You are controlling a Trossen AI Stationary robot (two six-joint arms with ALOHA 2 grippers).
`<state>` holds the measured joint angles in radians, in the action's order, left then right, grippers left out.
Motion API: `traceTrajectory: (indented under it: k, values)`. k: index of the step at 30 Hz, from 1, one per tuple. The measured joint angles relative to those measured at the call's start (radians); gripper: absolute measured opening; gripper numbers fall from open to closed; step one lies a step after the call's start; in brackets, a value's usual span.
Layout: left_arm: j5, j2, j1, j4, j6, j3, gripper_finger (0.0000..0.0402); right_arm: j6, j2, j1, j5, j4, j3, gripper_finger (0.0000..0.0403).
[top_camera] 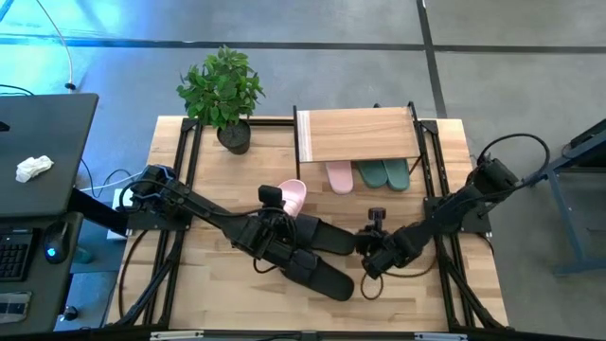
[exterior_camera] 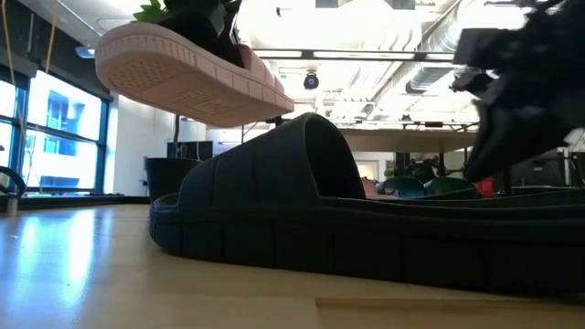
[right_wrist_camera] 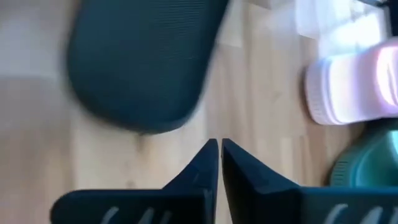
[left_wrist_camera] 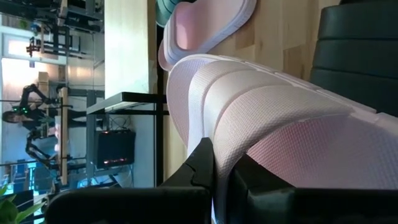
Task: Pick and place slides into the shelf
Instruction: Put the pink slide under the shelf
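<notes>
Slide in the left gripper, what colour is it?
Pale pink slide, held by the left gripper; clearest in the low view.

- It looks like a robotics lab or open industrial workspace, not a home.
- The light wooden work table (top_camera: 218, 284) stands on a bare grey concrete floor (top_camera: 511, 57) marked with dark seams.
- Beside it sits a black desk (top_camera: 47, 142) with a dark keyboard (top_camera: 14, 256) and a black computer mouse (top_camera: 55, 242).
- The low view shows exposed silver ceiling ducts (exterior_camera: 439, 41), white strip lights (exterior_camera: 366, 18) and tall blue-tinted windows (exterior_camera: 55, 137).
- A green leafy plant in a black pot (top_camera: 225, 95) softens one table corner.
- The left wrist view shows another dark robot arm on a stand (left_wrist_camera: 28, 124) farther off.
</notes>
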<state>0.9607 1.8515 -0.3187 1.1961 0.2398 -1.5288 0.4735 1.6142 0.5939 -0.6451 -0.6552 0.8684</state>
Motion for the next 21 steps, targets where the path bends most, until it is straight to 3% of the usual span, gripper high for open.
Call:
traceTrajectory:
  k: [4, 10, 21]
  values:
    - [0.0, 0.0, 0.0, 0.0, 0.0, 0.0, 0.0, -0.026, 0.002, -0.074, 0.024, 0.012, 0.0, 0.0014]
    - [0.0, 0.0, 0.0, 0.001, -0.008, 0.0, 0.0, -0.137, 0.047, -0.13, 0.165, 0.147, 0.0, 0.0002]
    - [0.007, 0.0, 0.016, 0.001, -0.05, 0.0, 0.0, -0.166, 0.133, -0.083, 0.323, 0.501, 0.0, 0.0]
